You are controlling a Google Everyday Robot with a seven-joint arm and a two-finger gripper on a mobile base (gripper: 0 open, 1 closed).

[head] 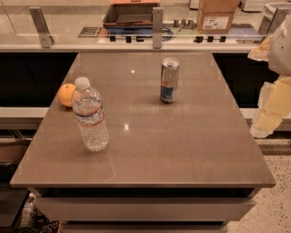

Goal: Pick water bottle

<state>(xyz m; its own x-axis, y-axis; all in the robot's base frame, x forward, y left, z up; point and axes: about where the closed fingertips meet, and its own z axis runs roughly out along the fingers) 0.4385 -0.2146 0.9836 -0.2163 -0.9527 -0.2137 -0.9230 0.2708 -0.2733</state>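
Water bottle (91,119) stands upright on the left part of the worktop (182,145), a broad grey-brown slab that fills most of the view and reflects small spots of light. Behind the worktop runs a pale counter (68,47) with a clear screen held by metal posts (157,27). Beyond the screen sit a brown cardboard box (217,16) with a white label and a dark open tray (131,13).

At the right edge of the view, the robot's pale, yellowish gripper (268,109) hangs beside the right side of the worktop, off its surface and well apart from the bottle. It is spread wide open, and it holds nothing that can be seen.

The bottle is clear ribbed plastic with a white screw cap and a pale label band carrying an orange-red stripe. Nothing grips it.

A slim silver-blue can (169,80) stands upright farther back, near the middle of the worktop and well to the right of the bottle. It is shorter than the bottle.

An orange (66,94) lies at the left edge of the worktop, just behind the bottle and partly hidden by it.
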